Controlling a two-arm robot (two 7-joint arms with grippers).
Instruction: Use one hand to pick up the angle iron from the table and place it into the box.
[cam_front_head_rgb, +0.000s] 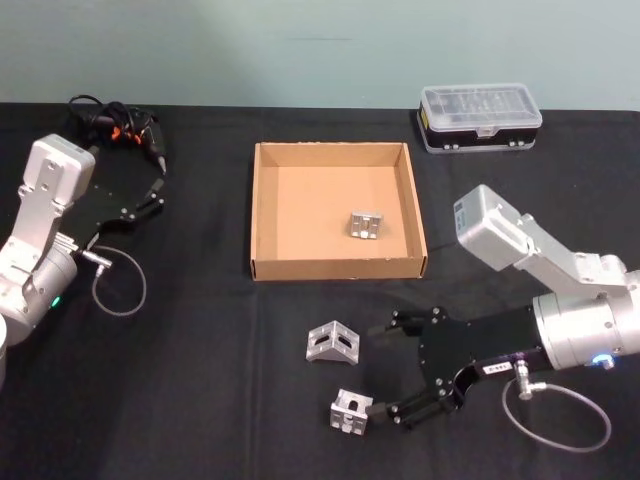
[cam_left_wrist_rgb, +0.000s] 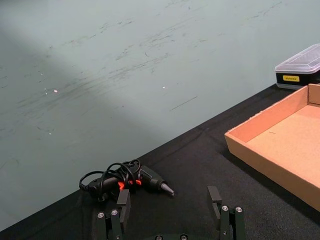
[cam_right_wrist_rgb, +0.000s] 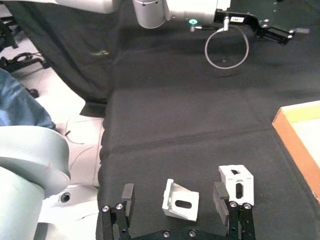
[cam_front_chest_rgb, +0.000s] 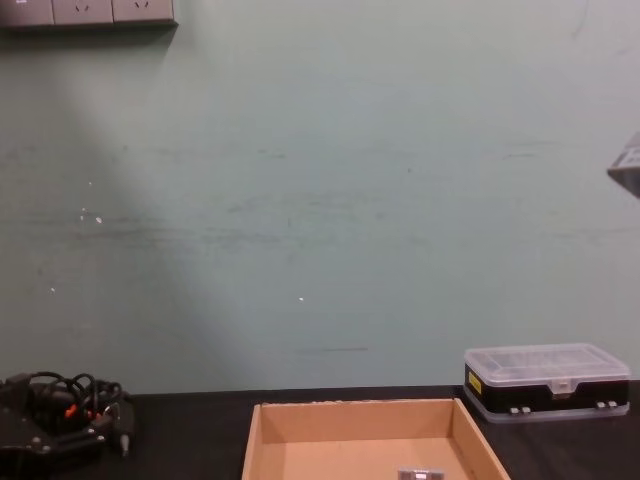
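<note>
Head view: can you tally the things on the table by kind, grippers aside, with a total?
angle irons: 3 (one in the box, two on the table)
box: 1
black case with clear lid: 1
corded black tool: 1
Total: 6

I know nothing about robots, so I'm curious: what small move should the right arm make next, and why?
Probably lower the right gripper so its open jaws straddle the nearer angle iron. It lies lined up between them, ungripped; a second angle iron sits close beside. A third angle iron is in the box; the left gripper sits far left.
</note>
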